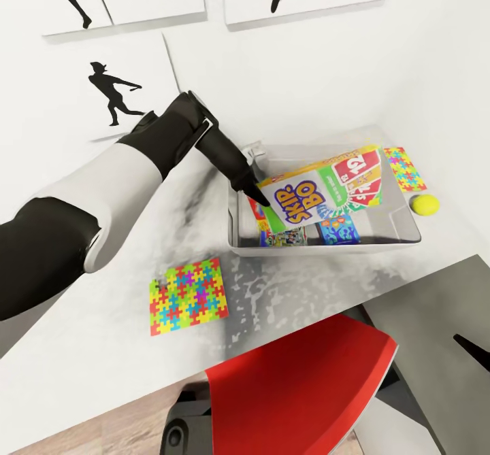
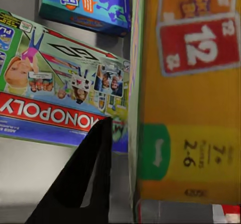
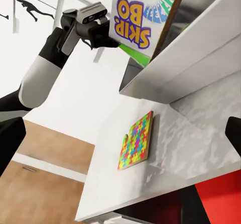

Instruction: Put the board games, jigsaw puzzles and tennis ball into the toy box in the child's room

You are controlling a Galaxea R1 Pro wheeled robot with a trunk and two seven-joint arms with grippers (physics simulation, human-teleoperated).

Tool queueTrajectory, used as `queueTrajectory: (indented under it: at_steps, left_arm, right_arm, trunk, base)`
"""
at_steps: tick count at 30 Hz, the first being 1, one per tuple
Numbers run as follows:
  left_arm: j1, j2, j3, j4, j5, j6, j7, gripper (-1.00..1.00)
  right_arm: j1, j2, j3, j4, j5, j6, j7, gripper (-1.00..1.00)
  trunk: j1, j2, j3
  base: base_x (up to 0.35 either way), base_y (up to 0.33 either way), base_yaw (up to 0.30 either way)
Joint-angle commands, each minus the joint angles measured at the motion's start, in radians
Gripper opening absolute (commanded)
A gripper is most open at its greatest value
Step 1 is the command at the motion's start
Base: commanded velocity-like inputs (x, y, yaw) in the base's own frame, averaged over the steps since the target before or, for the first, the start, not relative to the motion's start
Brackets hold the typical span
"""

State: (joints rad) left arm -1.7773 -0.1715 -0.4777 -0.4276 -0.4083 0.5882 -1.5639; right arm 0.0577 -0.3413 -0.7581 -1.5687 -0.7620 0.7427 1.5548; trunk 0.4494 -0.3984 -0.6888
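Note:
My left gripper (image 1: 257,196) is shut on the left edge of the SKIP-BO board game (image 1: 320,193), which hangs tilted over the light grey toy box (image 1: 327,245) on the table (image 1: 82,346). Two more board games lie flat in the box: a Monopoly one (image 2: 55,103) and a blue one (image 1: 338,229). One jigsaw puzzle (image 1: 188,296) lies on the table in front of the box and to its left. Another (image 1: 404,168) lies behind the box's right corner. The tennis ball (image 1: 424,204) rests just right of the box. One dark finger (image 3: 234,133) of my open right gripper shows low beside the table.
A red chair (image 1: 299,387) stands tucked under the table's front edge. A white wall with black silhouette prints (image 1: 112,94) rises close behind the table. Bare tabletop stretches left of the box.

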Motion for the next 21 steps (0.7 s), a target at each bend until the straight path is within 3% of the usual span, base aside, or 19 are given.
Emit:
queueTrajectory:
  at_steps: [1,21]
  left_arm:
    - [-0.001,0.000,-0.006,-0.001,-0.008,0.011,-0.007,1.00]
    - [-0.001,0.001,-0.014,-0.001,-0.008,0.014,-0.007,1.00]
  right_arm:
    - [0.001,0.000,0.000,-0.001,-0.003,0.010,0.001,1.00]
    - [0.001,0.013,-0.001,-0.002,-0.003,0.009,0.001,1.00]
  trunk:
    - [0.001,-0.002,-0.001]
    - [0.001,-0.002,-0.001]
  base:
    - [0.000,0.000,0.000]
    - [0.000,0.000,0.000]
